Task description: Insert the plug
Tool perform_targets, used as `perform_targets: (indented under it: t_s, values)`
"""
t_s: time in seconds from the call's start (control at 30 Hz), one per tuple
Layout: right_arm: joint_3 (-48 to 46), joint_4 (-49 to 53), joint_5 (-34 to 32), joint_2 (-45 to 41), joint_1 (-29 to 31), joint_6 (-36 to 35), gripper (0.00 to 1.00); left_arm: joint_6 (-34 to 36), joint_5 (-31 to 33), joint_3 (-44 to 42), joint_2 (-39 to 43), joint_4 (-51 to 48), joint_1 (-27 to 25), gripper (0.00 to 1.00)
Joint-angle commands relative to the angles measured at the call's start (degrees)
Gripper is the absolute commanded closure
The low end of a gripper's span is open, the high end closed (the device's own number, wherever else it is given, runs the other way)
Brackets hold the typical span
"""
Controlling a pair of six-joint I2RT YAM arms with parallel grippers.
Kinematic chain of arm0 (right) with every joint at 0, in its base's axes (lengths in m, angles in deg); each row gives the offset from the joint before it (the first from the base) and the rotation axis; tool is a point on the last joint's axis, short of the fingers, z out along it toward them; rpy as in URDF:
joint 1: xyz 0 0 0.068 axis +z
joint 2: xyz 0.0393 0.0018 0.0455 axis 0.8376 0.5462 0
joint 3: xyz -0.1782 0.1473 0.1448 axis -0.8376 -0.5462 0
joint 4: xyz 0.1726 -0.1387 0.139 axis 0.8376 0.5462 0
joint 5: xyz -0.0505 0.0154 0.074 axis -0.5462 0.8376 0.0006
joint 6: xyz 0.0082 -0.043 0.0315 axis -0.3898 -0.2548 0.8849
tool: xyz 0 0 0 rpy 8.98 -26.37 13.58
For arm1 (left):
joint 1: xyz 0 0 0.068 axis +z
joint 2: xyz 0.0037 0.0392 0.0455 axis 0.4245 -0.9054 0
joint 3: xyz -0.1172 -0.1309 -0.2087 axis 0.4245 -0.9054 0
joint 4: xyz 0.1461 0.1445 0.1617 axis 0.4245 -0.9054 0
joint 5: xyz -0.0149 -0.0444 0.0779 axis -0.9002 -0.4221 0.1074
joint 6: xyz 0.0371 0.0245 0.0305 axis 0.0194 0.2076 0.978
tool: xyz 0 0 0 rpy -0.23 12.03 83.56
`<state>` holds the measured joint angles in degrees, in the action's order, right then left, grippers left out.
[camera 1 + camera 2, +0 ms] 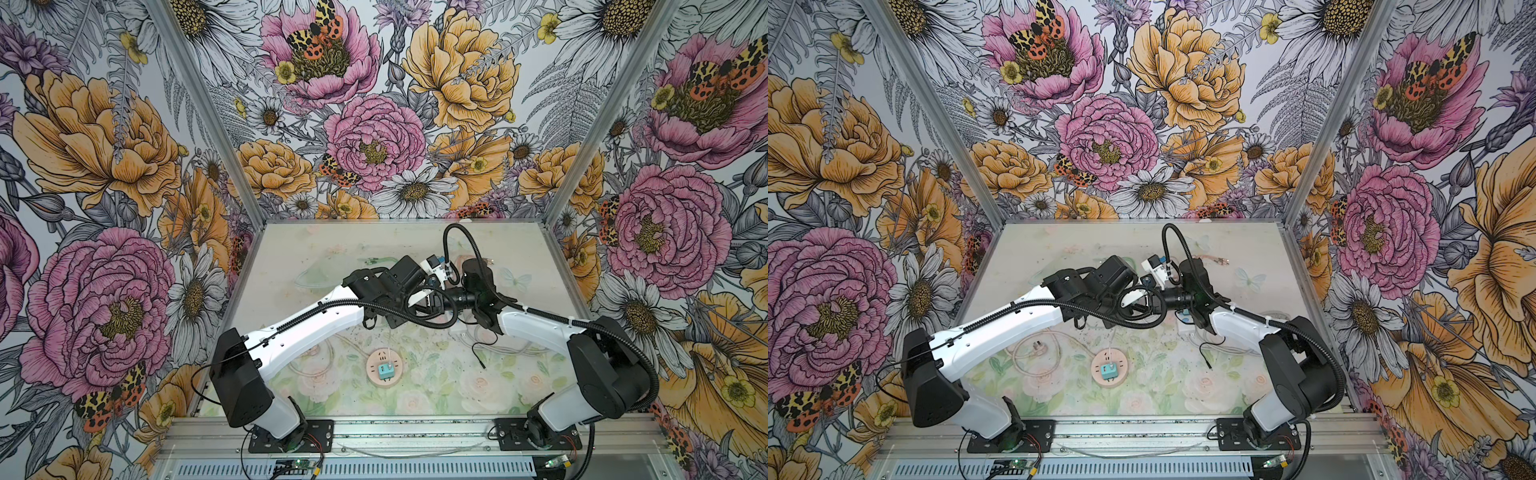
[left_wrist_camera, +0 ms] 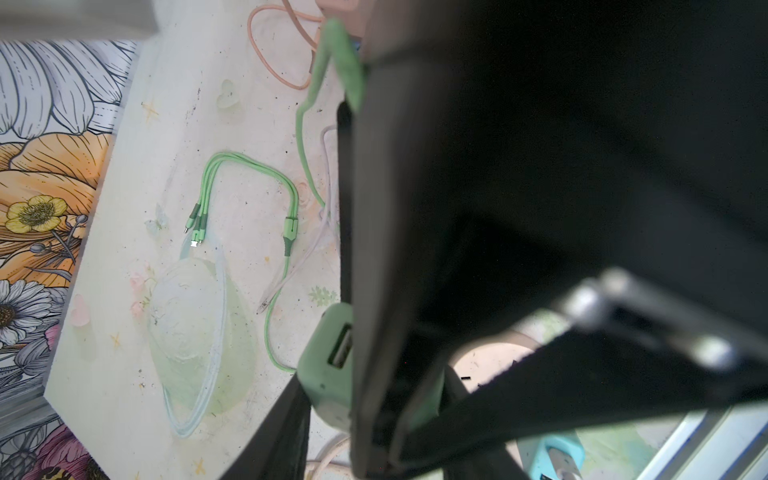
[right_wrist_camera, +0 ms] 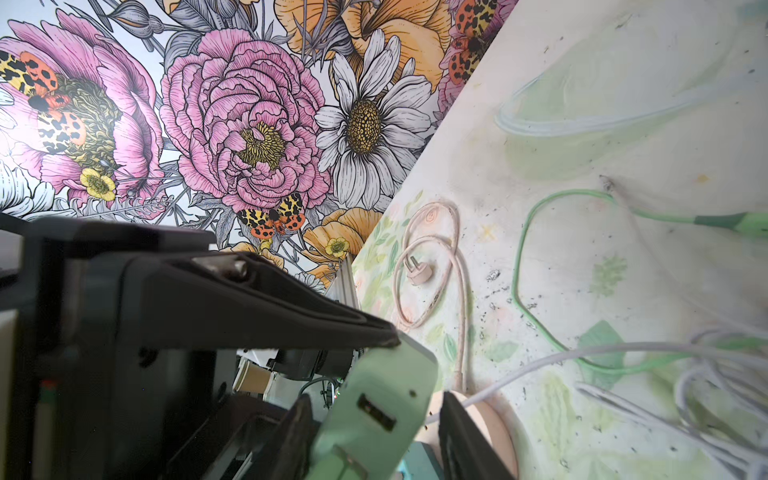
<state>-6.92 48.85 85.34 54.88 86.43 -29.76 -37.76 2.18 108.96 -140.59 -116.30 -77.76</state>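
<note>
The plug [image 3: 382, 399] is a mint-green block with a USB port, held in the air above the table. My left gripper [image 2: 374, 415] is shut on it; one of its fingers [image 3: 291, 307] presses the plug's upper edge. My right gripper [image 3: 374, 432] stands open around the same plug, one finger against it and the other a little apart. In both top views the two grippers [image 1: 432, 301] [image 1: 1148, 301] meet mid-table and hide the plug. Below lies the round pink socket [image 1: 384, 365] [image 1: 1109, 368] [image 3: 494, 428] with a blue adapter [image 1: 385, 370] in it.
A green multi-head cable [image 2: 249, 174] and a pale lilac cable lie on the table behind the grippers. A pink cord with a round plug [image 3: 419, 270] coils near the left wall. White cables [image 3: 665, 353] and a thin black lead [image 1: 478, 353] lie on the right.
</note>
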Motion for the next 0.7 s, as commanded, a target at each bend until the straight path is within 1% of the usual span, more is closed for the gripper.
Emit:
perform_targets:
  t_s: [0.0, 0.07, 0.1, 0.17, 0.33, 0.37, 0.43, 0.5, 0.53, 0.6, 0.67]
  values:
    - [1.7, 2.3, -1.2, 2.1, 0.6, -1.0, 0.54, 3.1, -0.9, 3.6, -1.3, 2.8, -2.4, 0.74]
    - [1.4, 2.5, -1.3, 2.2, 0.6, -1.1, 0.59, 3.4, -0.9, 4.2, -1.9, 2.8, -2.6, 0.74]
    - [1.4, 2.7, -1.4, 2.2, 0.7, -1.1, 0.61, 3.4, 0.6, 4.3, -2.1, 2.8, -2.6, 0.74]
    - [1.3, 3.5, -1.3, 2.5, 0.6, -1.3, 0.64, 3.8, 1.8, 4.4, -2.2, 2.8, -2.8, 0.74]
    - [1.0, 3.7, -1.4, 2.9, 0.6, -1.7, 0.72, 4.3, 2.9, 4.9, -2.3, 2.8, -3.3, 0.73]
    - [1.0, 3.7, -1.5, 2.8, 0.6, -1.7, 0.74, 4.2, 3.0, 4.8, -2.3, 2.8, -3.3, 0.71]
    - [1.1, 3.7, -2.1, 2.3, 0.4, -1.7, 0.77, 3.9, 3.5, 4.5, -2.1, 2.8, -3.3, 0.63]
    - [1.1, 3.7, -2.2, 1.8, 0.2, -1.8, 0.79, 3.4, 3.7, 4.0, -1.6, 2.8, -3.2, 0.62]
    - [1.1, 3.7, -2.4, 1.4, 0.0, -1.8, 0.8, 3.0, 3.7, 3.8, -1.1, 2.9, -3.3, 0.6]
    - [1.1, 3.7, -2.6, 1.1, -0.3, -1.7, 0.81, 1.8, 3.9, 3.2, 0.1, 2.9, -3.2, 0.51]
    - [1.0, 3.7, -3.1, 0.7, -0.6, -1.7, 0.81, -0.5, 4.2, 2.5, 2.4, 2.8, -2.5, 0.45]
